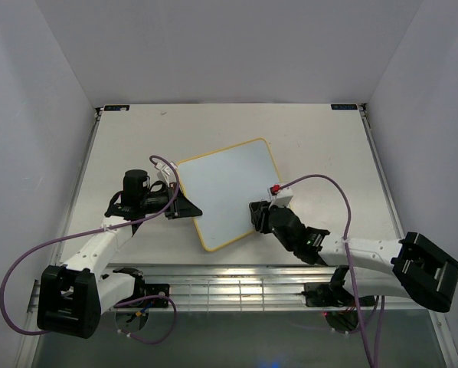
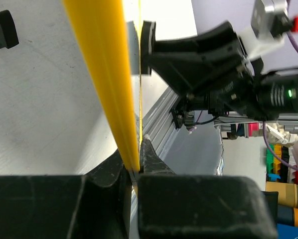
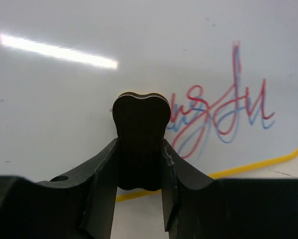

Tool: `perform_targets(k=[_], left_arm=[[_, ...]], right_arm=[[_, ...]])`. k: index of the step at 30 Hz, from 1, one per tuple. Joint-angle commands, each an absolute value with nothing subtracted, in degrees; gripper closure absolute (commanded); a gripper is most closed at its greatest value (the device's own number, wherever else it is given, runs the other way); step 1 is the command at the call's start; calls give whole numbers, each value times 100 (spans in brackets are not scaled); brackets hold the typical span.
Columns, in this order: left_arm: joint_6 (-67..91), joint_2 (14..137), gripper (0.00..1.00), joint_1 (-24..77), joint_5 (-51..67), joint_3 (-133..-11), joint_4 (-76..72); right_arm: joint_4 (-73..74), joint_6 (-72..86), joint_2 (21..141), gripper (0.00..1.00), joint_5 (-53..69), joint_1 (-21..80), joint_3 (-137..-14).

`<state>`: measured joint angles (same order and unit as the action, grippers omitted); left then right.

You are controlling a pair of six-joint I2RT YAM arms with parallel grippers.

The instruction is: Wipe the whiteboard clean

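Observation:
The whiteboard [image 1: 227,190] lies tilted in the middle of the table, glossy white with a thin yellow frame. My left gripper [image 1: 184,202] is shut on its left edge; the left wrist view shows the yellow frame [image 2: 108,84] pinched between the jaws of that gripper [image 2: 134,169]. My right gripper [image 1: 257,215] is at the board's lower right edge, shut on a small black eraser block [image 3: 140,137]. The eraser stands against the whiteboard [image 3: 79,109], just left of red and blue handwriting [image 3: 228,117]. The right gripper [image 3: 139,174] also shows in the left wrist view, as does the eraser [image 2: 147,47].
An aluminium rail [image 1: 237,284] runs along the near table edge between the arm bases. Purple cables [image 1: 328,184] loop over both arms. A small black foot [image 2: 2,27] sits on the table left of the board's edge. White walls enclose the table.

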<state>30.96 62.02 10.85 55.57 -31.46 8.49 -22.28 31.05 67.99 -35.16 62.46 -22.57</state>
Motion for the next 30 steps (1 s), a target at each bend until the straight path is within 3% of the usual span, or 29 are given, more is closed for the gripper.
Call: perform_targets(k=[1, 8, 14, 17, 26, 30], left_arm=[[3059, 5968, 100, 1134, 6284, -3234, 712], [3024, 5950, 100, 1143, 6319, -3217, 765], [2997, 5985, 100, 1160, 6355, -3226, 756], [2988, 6020, 100, 1178, 6355, -3225, 747], [2997, 6047, 100, 1187, 6390, -3208, 686], [3006, 6047, 100, 1187, 6398, -3217, 668]], right_arm=[[-1284, 2822, 6671, 92, -2656, 5451, -2057], [-809, 2189, 6592, 92, -687, 3369, -2056], [-738, 1627, 6705, 92, 5, 2979, -2495], [-1229, 1652, 6741, 92, 658, 3381, -2584], [-1942, 2109, 7030, 92, 18, 5491, -3180], [-1811, 2031, 7295, 92, -359, 5616, -3462]])
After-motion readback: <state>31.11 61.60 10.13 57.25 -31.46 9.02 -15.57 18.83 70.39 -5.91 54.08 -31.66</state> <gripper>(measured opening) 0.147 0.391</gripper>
